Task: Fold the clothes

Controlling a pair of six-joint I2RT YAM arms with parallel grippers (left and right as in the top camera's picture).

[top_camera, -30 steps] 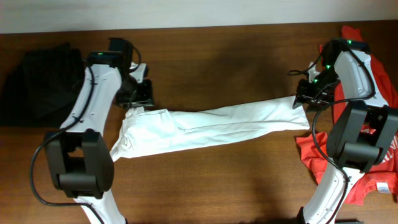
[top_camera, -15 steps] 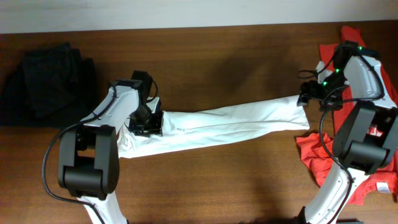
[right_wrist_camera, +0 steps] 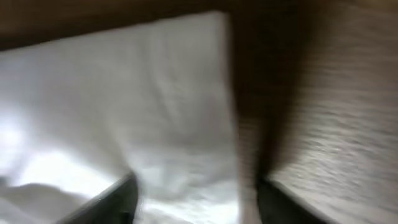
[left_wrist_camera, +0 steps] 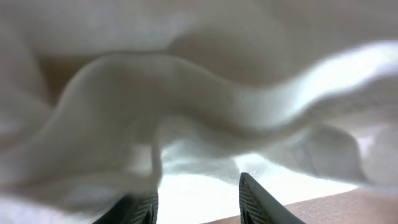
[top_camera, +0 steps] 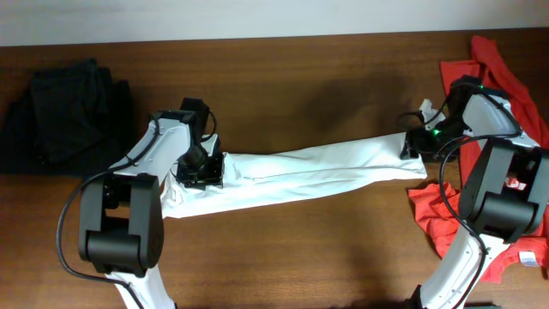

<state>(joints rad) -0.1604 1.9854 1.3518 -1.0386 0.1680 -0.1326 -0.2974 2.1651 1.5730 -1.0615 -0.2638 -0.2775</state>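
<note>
White tee (top_camera: 309, 172) lies across mid-desk (top_camera: 300, 86) as a long narrow band, running L to R. Its L end is lower and bunched, and its R end is a bit farther back.

L side: left claw (top_camera: 202, 170) sits on top of the tee's L end, pointing down into the cloth. In the wrist cam, the fingers (left_wrist_camera: 255, 199) are apart at a moderate gap, w/ folds of white fabric filling the view just ahead. Nothing is visibly pinched between them. A strip of bare wood shows at bottom R.

R side: right claw (top_camera: 413, 144) is at the tee's R end, by its far corner. The wrist cam is blurry, but the jaws stand wide. The tee's straight edge runs down between them, w/ white cloth to the L and bare desk to the R.

Red tee (top_camera: 442, 219) is crumpled at the R edge of the desk, partly under the R arm and just beside the white tee's end. A black garment (top_camera: 64, 116) is heaped at far L, well apart from the white tee.
</note>
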